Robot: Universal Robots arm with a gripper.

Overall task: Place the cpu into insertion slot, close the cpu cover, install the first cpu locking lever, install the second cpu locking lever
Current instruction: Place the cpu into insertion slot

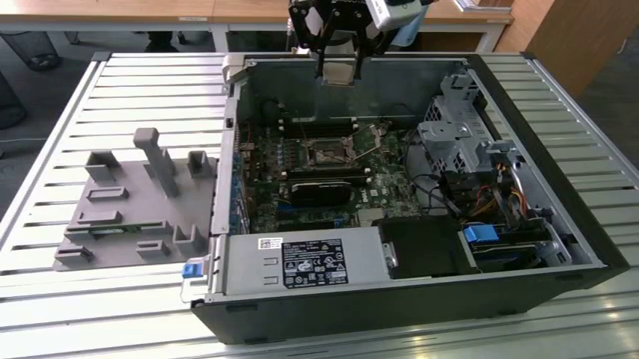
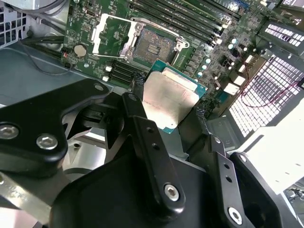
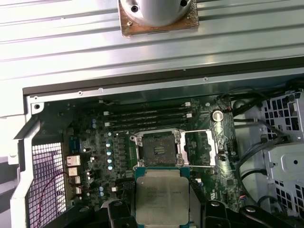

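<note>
Exterior view's left: grey moulded fixture (image 1: pixel 135 202) lying on the slatted worktop (image 1: pixel 60 112), well apart from the job. Further right, open computer case (image 1: pixel 399 314) laid on its side, presumably to turn the green board upward for reach from above. High over the case's far wall, gripper (image 1: pixel 340 75) clamped on the cpu (image 1: pixel 340 66) by 2 opposite edges, likely to spare the contact face and keep the chip square. Below and nearer, insertion slot (image 1: pixel 327 155), bare, not yet filled. In the first wrist view, cpu cover (image 3: pixel 199 148) swung open beside the slot, leaving the recess free. Rightmost, silver drive cage (image 1: pixel 459 142).
</note>
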